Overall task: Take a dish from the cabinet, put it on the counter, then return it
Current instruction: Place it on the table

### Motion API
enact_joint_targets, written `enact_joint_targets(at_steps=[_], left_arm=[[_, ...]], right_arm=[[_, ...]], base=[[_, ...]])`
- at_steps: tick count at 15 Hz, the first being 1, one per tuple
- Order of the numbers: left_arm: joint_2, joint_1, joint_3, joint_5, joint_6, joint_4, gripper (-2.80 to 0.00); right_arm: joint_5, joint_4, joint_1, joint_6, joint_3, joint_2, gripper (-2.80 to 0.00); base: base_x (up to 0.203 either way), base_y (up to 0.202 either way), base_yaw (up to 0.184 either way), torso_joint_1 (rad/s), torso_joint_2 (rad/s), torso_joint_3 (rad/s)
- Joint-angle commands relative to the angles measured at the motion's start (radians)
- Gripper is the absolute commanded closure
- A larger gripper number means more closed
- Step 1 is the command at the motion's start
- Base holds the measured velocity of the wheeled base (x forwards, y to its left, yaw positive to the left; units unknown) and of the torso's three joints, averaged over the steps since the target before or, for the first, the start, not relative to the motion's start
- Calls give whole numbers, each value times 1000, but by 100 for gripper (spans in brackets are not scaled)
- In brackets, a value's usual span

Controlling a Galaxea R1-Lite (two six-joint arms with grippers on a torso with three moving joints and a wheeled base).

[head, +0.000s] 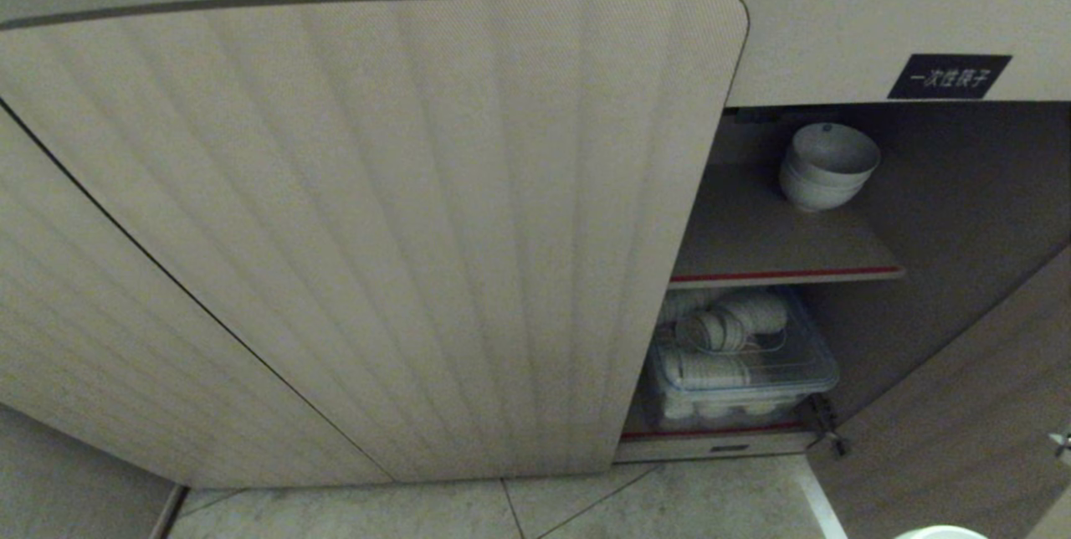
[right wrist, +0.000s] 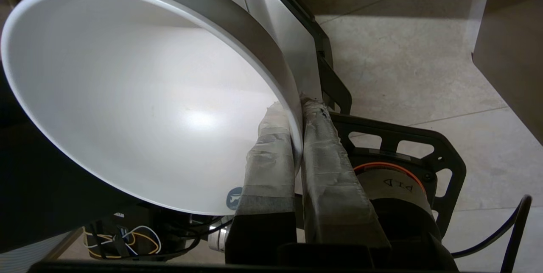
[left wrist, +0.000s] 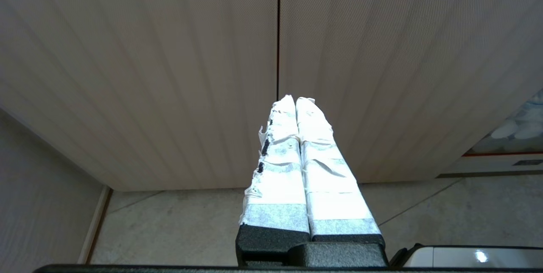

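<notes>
The dish [right wrist: 140, 107], a plain glossy white bowl, is clamped by its rim in the right gripper [right wrist: 297, 124]: one taped finger [right wrist: 269, 154] lies inside the bowl wall, the other against the outside. The bowl is tilted, its hollow facing the wrist camera. It hangs above the pale tiled floor [right wrist: 403, 65], in front of the robot's own dark base [right wrist: 394, 171], outside the cabinet. In the head view only a sliver of white rim shows at the lower edge, below the cabinet opening.

The cabinet [head: 376, 229] has one ribbed beige door closed; to the side of that door the compartment stands open, its door [head: 962, 405] swung out. On the red-edged shelf [head: 778, 246] inside, towards the back, sit stacked white bowls [head: 828, 164]. Below that shelf a clear plastic bin [head: 740, 367] holds more white crockery lying on its side. Above the opening, a small black label [head: 949, 75] with white characters is fixed to the cabinet front.

Left gripper [left wrist: 295, 101]: taped fingers pressed together, nothing between them, pointing at the closed ribbed doors, over the floor just in front of the cabinet.
</notes>
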Motion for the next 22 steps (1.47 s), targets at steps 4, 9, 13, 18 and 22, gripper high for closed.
enact_joint_targets(at_steps=[4, 9, 13, 18, 22], left_arm=[[0, 0, 0, 0, 0, 0, 0], [0, -1, 0, 0, 0, 0, 0], [0, 0, 0, 0, 0, 0, 0], [0, 0, 0, 0, 0, 0, 0], [0, 0, 0, 0, 0, 0, 0]], right_arm=[[1, 8, 9, -1, -9, 3, 0], [-1, 7, 16, -2, -12, 2, 0], [-1, 10, 26, -8, -12, 4, 0], [-6, 8, 37, -8, -10, 6, 0], [-7, 10, 40, -8, -9, 7, 0]], base=[[0, 0, 0, 0, 0, 0], [0, 0, 0, 0, 0, 0], [0, 0, 0, 0, 0, 0], [0, 0, 0, 0, 0, 0], [0, 0, 0, 31, -120, -98]])
